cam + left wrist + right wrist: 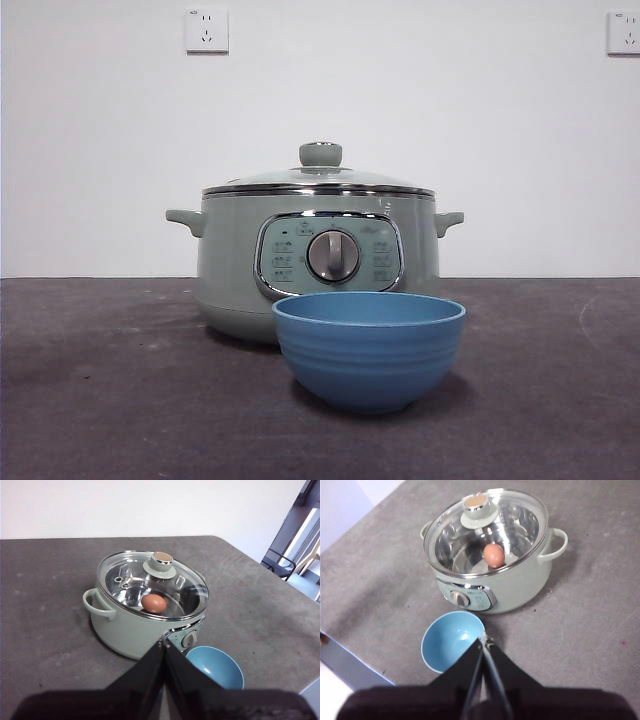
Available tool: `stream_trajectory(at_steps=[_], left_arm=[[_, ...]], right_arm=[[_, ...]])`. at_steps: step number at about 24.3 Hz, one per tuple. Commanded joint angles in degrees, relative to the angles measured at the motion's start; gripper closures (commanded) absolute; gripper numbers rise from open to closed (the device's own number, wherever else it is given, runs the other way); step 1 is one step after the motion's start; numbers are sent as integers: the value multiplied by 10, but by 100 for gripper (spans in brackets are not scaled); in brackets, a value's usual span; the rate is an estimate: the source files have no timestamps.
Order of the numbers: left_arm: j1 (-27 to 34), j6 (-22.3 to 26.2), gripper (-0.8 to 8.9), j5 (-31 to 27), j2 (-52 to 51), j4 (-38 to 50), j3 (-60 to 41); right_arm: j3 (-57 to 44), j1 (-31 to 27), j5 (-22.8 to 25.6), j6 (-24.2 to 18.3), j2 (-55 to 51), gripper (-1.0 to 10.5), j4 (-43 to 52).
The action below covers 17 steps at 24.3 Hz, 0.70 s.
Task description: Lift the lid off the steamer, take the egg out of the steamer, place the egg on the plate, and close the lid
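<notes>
**Steamer lidded, egg inside, both tools idle**

Steamer [318, 262]: on grey counter [100, 380], lid [320, 178] seated. Egg [153, 603]: inside the pot (seen through the glass). Plate [369, 350]: blue, just in front of the dial, holding nothing. Left tool [164, 642] and right tool [484, 642]: jaws pressed together, gripping nothing, raised well clear of the pot.

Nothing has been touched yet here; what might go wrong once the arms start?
The lid is glass with only a small knob to grip, so it may slip. The egg is round on shiny metal and may roll from a tool. The bowl stands close before the steamer, so a descending arm may knock it.
</notes>
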Motion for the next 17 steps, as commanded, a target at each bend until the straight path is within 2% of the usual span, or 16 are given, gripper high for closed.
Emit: stream_trajectory(at_steps=[1,3,4,5,6,13,17], left_arm=[[2,11,765,5,5,-1,3],[2,10,570,5,7,-2,3],[2,9,343,5,7,-1,3],[2,9,235,5,7,1,3],[2,9,225,5,7,3,3],[1,9,225,5,17,4,3],[-14,-4,225,8,53,35,19]], right_arm=[[2,1,-3,-8,2,918,2],[2,1,-3,-8,2,744,2],[2,1,-2,-6,2,524,2],[2,1,-2,-5,2,363,2],[2,1,-2,-5,2,274,2],[2,1,-2,-5,2,281,3],[2,1,-2,-5,2,281,3]])
